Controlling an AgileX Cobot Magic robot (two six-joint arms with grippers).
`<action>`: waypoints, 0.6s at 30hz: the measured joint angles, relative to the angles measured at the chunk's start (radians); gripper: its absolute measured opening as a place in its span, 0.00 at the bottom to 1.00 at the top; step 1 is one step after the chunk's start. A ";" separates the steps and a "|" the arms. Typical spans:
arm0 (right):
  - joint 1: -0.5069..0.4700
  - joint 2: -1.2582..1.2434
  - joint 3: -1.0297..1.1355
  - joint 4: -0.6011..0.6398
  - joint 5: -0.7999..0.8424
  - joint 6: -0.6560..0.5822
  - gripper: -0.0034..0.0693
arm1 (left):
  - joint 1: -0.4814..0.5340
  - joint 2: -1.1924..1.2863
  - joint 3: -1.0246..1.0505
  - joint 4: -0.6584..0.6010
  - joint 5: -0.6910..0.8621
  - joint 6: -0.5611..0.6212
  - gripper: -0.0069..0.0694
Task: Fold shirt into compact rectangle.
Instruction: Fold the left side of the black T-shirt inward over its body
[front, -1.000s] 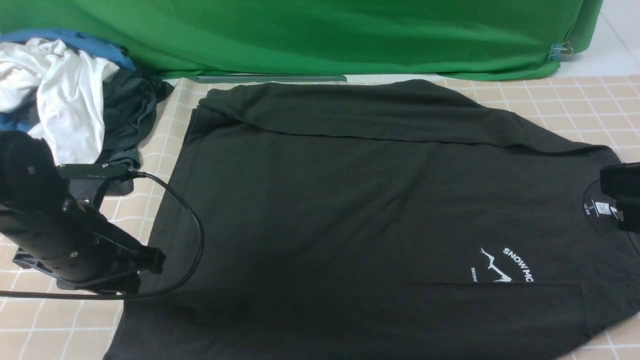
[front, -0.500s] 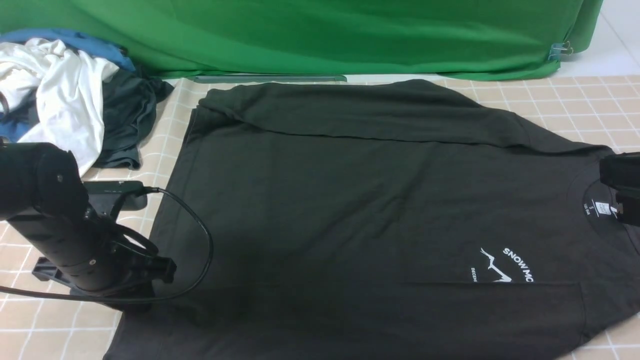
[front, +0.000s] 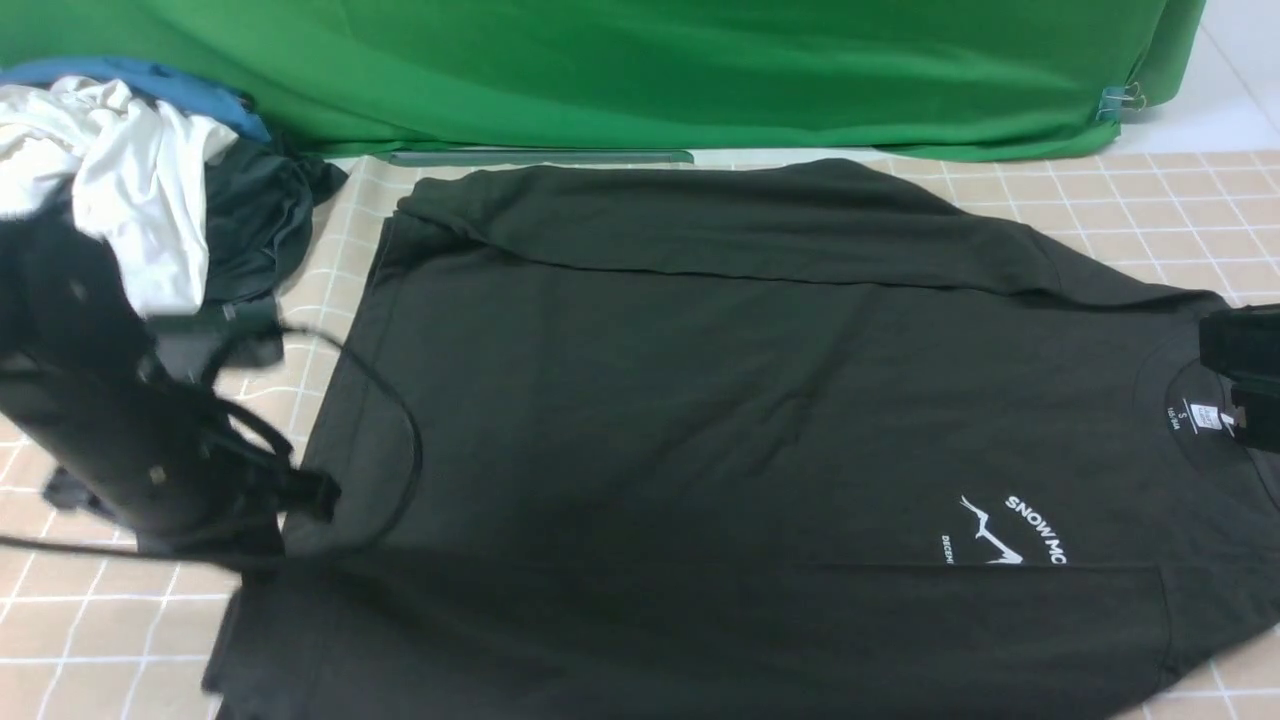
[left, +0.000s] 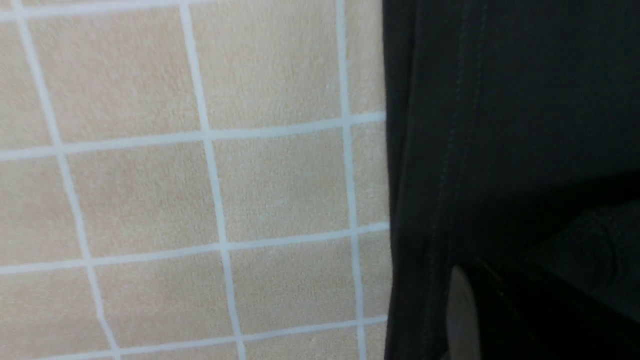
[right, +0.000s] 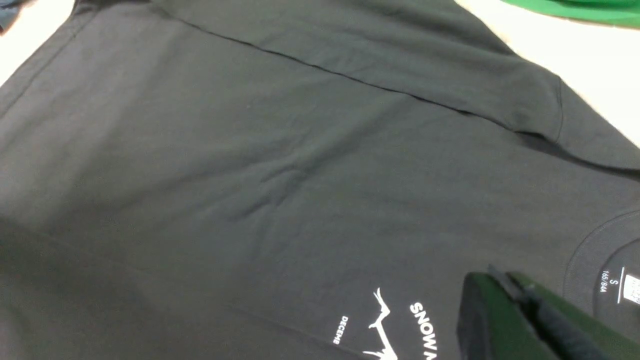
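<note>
shirt: black tee (front: 700, 400) lying flat on the checked cloth (front: 1150, 200), collar off to the right
left gripper: (front: 305, 495) clamped onto the shirt's hem edge, far left side
right gripper: (right: 492, 282) pinched closed, holding nothing, just beside the neck label (front: 1205, 415)

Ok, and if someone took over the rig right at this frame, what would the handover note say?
Grippers: the left gripper is shut, apparently pinching the hem of the black T-shirt. The right gripper is shut and empty, over the collar.
Done: far and near long sides are folded in over the body; the shirt lies flat on the checked tablecloth.
Left: fold hem toward collar into a compact rectangle.
</note>
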 joint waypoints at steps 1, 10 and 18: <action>0.000 0.000 0.000 0.000 0.000 0.000 0.10 | 0.000 -0.003 0.000 -0.002 0.000 0.000 0.13; 0.000 0.000 0.000 0.000 -0.033 0.000 0.10 | 0.000 -0.033 -0.181 -0.033 -0.020 0.043 0.13; 0.000 0.021 0.000 0.000 -0.044 0.000 0.11 | 0.000 0.089 -0.324 -0.030 -0.068 0.049 0.13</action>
